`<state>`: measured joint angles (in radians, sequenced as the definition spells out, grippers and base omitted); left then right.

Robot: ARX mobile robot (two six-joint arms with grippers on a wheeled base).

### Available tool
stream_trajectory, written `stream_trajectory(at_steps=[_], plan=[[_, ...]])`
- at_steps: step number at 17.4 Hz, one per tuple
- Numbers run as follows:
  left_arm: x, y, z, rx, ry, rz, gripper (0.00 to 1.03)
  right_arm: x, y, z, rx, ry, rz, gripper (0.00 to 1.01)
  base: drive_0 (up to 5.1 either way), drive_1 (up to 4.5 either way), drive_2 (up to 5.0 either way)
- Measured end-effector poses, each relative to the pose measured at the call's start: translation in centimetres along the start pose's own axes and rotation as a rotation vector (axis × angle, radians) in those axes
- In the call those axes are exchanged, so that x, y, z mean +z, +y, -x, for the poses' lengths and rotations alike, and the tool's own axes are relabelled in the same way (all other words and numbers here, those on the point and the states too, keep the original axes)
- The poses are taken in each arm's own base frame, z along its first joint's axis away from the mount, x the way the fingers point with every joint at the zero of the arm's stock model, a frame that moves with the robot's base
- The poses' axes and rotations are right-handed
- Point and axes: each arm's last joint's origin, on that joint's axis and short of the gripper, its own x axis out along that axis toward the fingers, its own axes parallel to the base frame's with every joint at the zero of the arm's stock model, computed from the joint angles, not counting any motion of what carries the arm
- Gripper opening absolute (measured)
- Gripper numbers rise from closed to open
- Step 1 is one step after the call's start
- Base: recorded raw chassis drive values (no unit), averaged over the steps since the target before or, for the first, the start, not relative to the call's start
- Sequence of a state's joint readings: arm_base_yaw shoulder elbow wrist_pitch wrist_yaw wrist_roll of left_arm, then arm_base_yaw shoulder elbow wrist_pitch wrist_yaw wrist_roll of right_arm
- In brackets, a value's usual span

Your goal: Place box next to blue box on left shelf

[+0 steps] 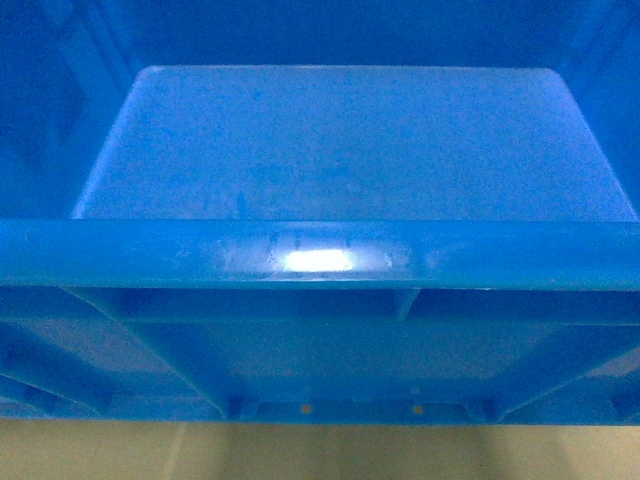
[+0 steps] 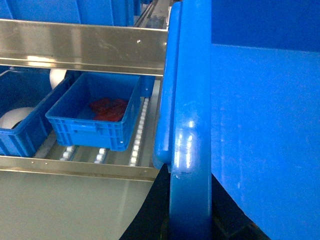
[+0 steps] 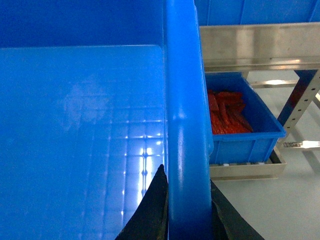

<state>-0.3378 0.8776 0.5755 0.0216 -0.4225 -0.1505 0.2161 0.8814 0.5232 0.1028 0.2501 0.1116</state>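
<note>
The box (image 1: 350,150), a large bright-blue open-top crate, fills the head view, lifted close to the camera with its near rim (image 1: 320,255) and ribbed wall facing me. My left gripper (image 2: 189,202) is shut on its left rim, black fingers (image 2: 150,212) on either side. My right gripper (image 3: 187,205) is shut on the right rim in the same way. In the left wrist view, a smaller blue box (image 2: 95,117) holding red items sits on the roller shelf (image 2: 75,167), left of the held box.
Another blue bin (image 2: 20,122) with white objects stands at the shelf's far left, under an upper steel shelf (image 2: 80,47). On the right, a blue bin (image 3: 240,120) of red items rests on a steel rack (image 3: 260,47). Pale floor (image 3: 265,210) lies below.
</note>
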Motion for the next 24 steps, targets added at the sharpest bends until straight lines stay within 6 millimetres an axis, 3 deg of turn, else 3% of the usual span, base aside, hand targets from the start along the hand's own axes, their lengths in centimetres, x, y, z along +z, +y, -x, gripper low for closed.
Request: stream_trajectory(at_steps=[24], plan=[[-0.08,0.0,-0.01,0.001,0.007,-0.003,0.09,-0.06,0.0,-0.01,0.0,0.006,0.002,0.09,0.0,0.0,0.0]])
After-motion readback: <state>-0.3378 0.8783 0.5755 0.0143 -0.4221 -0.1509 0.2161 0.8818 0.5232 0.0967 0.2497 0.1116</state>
